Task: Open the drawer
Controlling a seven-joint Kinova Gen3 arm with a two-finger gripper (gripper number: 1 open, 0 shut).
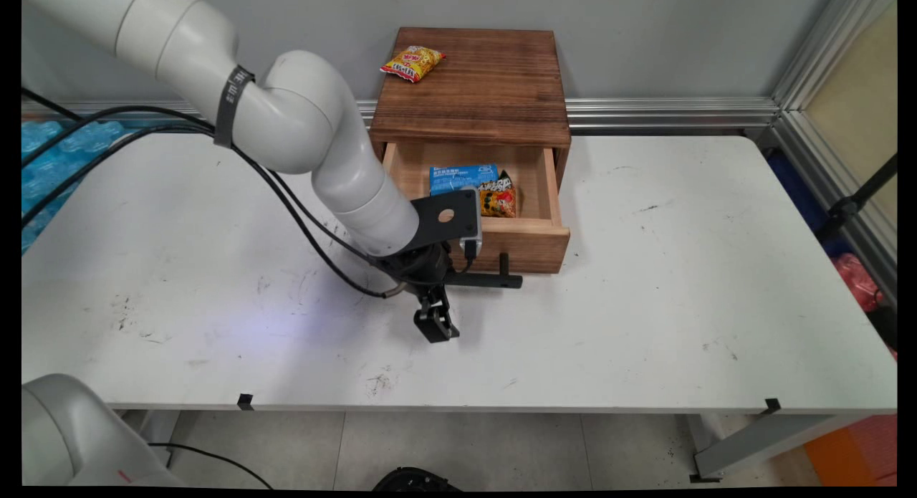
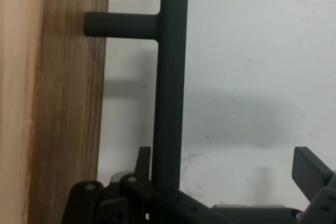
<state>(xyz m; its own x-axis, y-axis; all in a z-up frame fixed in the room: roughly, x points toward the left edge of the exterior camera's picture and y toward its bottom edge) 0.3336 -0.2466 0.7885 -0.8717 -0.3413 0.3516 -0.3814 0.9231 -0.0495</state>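
Your gripper (image 1: pixel 437 326) hangs low over the white table (image 1: pixel 645 283), just in front of the pulled-out drawer (image 1: pixel 494 229), and points down toward the tabletop. In the hand view its fingers stand wide apart: one finger (image 2: pixel 312 174) rises at the lower right, well clear of the bar, while the other peeks up at the lower left, close against the drawer's black handle (image 2: pixel 169 82). That handle runs up the middle of the hand view between the two fingers, nearer the left one, and whether it touches that finger you cannot tell; nothing is clamped. A short black post joins the bar to the wooden drawer front (image 2: pixel 68 108), which fills the left side of that view. In the main view you see the same handle (image 1: pixel 494 279) sticking out from the drawer front at the level of the wrist, just beside the gripper's base. The drawer stands open from a dark wooden cabinet (image 1: pixel 473 89) set against the wall. Inside the drawer lie a blue packet (image 1: pixel 462 177) and, touching it on the right, an orange and black snack bag (image 1: pixel 500 197). On top of the cabinet, near its back left corner, lies a yellow and red snack bag (image 1: pixel 412 62).
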